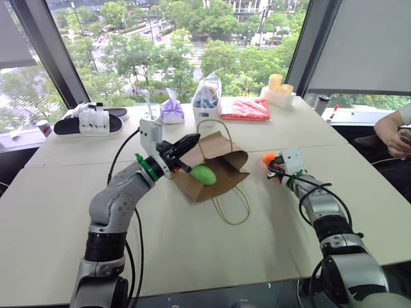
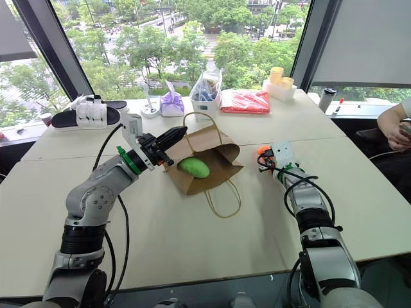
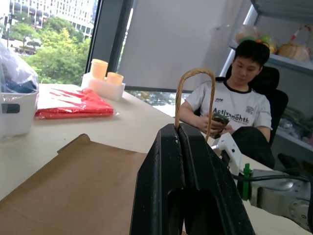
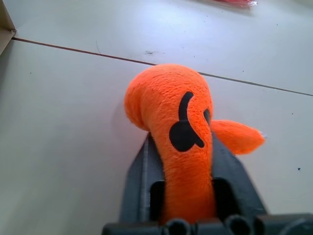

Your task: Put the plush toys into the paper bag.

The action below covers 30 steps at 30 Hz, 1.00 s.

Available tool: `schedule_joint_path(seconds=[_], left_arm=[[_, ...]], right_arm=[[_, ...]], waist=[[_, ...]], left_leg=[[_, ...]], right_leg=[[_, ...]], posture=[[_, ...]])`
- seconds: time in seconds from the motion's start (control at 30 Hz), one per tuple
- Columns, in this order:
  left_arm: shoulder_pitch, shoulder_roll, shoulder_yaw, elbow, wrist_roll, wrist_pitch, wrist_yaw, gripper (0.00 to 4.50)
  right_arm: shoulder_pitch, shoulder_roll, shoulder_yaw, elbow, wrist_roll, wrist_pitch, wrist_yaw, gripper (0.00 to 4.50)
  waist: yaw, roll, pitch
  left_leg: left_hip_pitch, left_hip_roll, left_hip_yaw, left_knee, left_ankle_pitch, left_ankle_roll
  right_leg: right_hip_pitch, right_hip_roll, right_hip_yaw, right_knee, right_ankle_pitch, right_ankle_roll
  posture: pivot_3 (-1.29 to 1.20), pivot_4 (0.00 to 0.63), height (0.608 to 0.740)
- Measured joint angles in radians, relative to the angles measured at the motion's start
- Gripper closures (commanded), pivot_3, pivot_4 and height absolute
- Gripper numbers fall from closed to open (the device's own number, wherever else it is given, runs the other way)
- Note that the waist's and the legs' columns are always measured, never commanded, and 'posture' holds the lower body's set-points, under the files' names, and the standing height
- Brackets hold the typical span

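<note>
head views first: brown paper bag [image 1: 215, 168] lies on its side on the pale table [image 1: 192, 244], mouth toward the robot, one cord handle looped flat on the tabletop. lime green plush toy [image 1: 203, 174] sits in the bag's mouth. left gripper [image 1: 186, 146] is raised just above the bag's upper edge, its black fingers pressed together on the other cord handle [image 2: 199, 122], which stands up in a loop. right gripper [image 1: 272, 163] is low over the table, well to the right of the bag, with the orange plush toy [image 1: 268, 156] at its tip. along the far edge by the window stand a purple tissue pack [image 1: 171, 110], a clear plastic bag of blue items [image 1: 207, 97] and a red packet [image 1: 246, 109].

left wrist view: the two black fingers [image 3: 161, 186] are clenched with the tan cord pinched between them; brown paper spreads below. a seated person [image 3: 234, 105] is beyond the table.

right wrist view: the orange toy, with dark face marks, is squeezed between the fingers [image 4: 139, 171], resting on the tabletop.
</note>
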Motion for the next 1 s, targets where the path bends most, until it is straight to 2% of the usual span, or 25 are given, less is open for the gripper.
schedule_joint_path(seconds=[0.03, 0.1, 0.23, 0.3, 0.37, 0.47, 0.53, 0.67, 0.8, 0.9, 1.0], left_arm=[[0.0, 0.0, 0.0, 0.0, 0.0, 0.0, 0.0, 4.5], [0.001, -0.003, -0.001, -0.003, 0.0, -0.001, -0.001, 4.5], [-0.008, -0.004, 0.003, 0.007, 0.0, -0.001, -0.001, 4.5], [-0.017, -0.007, 0.001, 0.018, 0.0, -0.002, -0.006, 4.5], [-0.024, -0.011, -0.001, 0.025, -0.001, -0.002, -0.014, 4.5], [-0.035, -0.012, -0.001, 0.05, -0.001, -0.002, -0.029, 4.5], [-0.048, -0.013, -0.001, 0.063, -0.001, -0.002, -0.038, 4.5], [-0.058, -0.015, 0.0, 0.081, 0.0, -0.014, -0.051, 4.5], [-0.064, -0.022, -0.001, 0.082, -0.001, -0.013, -0.051, 4.5], [-0.063, -0.022, -0.001, 0.079, -0.003, -0.009, -0.049, 4.5], [-0.06, -0.014, 0.0, 0.071, -0.003, 0.004, -0.046, 4.5]], right_arm=[[0.008, 0.0, -0.004, -0.017, 0.002, 0.01, 0.004, 4.48], [0.088, -0.012, -0.015, -0.185, 0.026, 0.08, 0.031, 4.48], [0.347, -0.056, -0.052, -0.823, 0.18, 0.397, 0.095, 4.48], [0.394, -0.063, -0.07, -1.049, 0.259, 0.533, 0.098, 4.48], [0.416, -0.052, -0.089, -1.181, 0.323, 0.633, 0.084, 4.48], [0.429, 0.034, -0.077, -1.359, 0.425, 0.774, 0.034, 4.48], [0.41, 0.084, -0.035, -1.356, 0.432, 0.793, 0.001, 4.48], [0.358, 0.147, 0.061, -1.2, 0.365, 0.734, -0.039, 4.48], [0.235, 0.193, 0.139, -0.888, 0.252, 0.565, -0.044, 4.48], [0.152, 0.215, 0.152, -0.726, 0.194, 0.466, -0.042, 4.48], [0.054, 0.227, 0.18, -0.544, 0.121, 0.37, -0.047, 3.12]], waist=[[0.0, 0.0, 0.0], [0.005, 0.0, 0.0], [0.009, 0.0, 0.0], [0.004, 0.0, 0.0], [0.004, 0.0, 0.0], [0.004, 0.0, 0.0], [0.004, 0.0, 0.0], [0.006, 0.0, 0.0], [0.002, 0.0, 0.0], [0.001, 0.0, 0.0], [-0.001, 0.0, 0.0]], left_leg=[[0.0, 0.0, 0.0, 0.0, 0.0, 0.0], [-0.001, 0.0, -0.001, 0.0, 0.0, 0.0], [-0.006, -0.001, -0.003, 0.0, 0.0, 0.0], [-0.005, -0.001, -0.002, 0.001, 0.0, 0.0], [-0.003, 0.0, -0.002, 0.001, 0.0, 0.0], [-0.001, 0.001, -0.002, 0.001, 0.0, 0.0], [0.0, 0.0, -0.002, 0.002, 0.0, 0.0], [0.0, 0.0, -0.001, 0.002, 0.0, 0.0], [0.0, 0.0, 0.0, 0.001, 0.0, 0.0], [-0.001, 0.0, -0.001, 0.0, 0.0, 0.0], [-0.001, 0.0, 0.0, 0.0, 0.0, 0.0]], right_leg=[[0.0, 0.0, 0.0, 0.0, 0.0, 0.0], [-0.001, 0.0, 0.0, 0.0, 0.0, 0.0], [-0.004, 0.0, -0.001, 0.0, 0.0, 0.001], [-0.004, 0.0, 0.0, -0.001, 0.001, 0.002], [-0.002, 0.0, 0.0, -0.001, 0.001, 0.002], [0.0, 0.001, 0.0, 0.0, 0.001, 0.001], [0.001, 0.001, 0.0, 0.0, 0.001, 0.001], [0.001, 0.001, 0.0, 0.0, 0.001, 0.001], [-0.001, 0.001, 0.0, 0.0, 0.001, 0.001], [-0.001, 0.001, 0.0, 0.001, 0.001, 0.001], [-0.002, 0.001, 0.0, 0.001, 0.001, 0.001]], posture=[[0.0, 0.15, 0.74], [0.0, 0.15, 0.74], [0.0, 0.15, 0.74], [0.0, 0.15, 0.74], [0.0, 0.15, 0.74], [0.0, 0.15, 0.74], [0.0, 0.15, 0.74], [0.0, 0.15, 0.74], [0.0, 0.15, 0.74], [0.0, 0.15, 0.74], [0.0, 0.15, 0.74]])
